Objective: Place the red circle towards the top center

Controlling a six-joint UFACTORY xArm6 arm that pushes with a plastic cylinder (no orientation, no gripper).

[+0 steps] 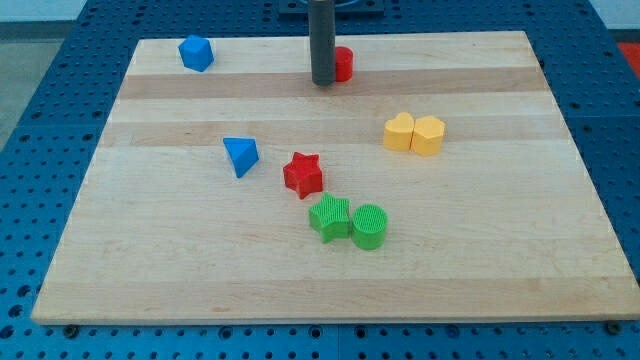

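Observation:
The red circle sits near the view's top centre of the wooden board, partly hidden behind my rod. My tip stands just to the left of the red circle and touches or nearly touches it. The rod rises straight up out of the view's top.
A blue block lies at the top left. A blue triangle and a red star lie at mid board. A green star and a green circle touch below them. A yellow heart and a yellow hexagon sit at the right.

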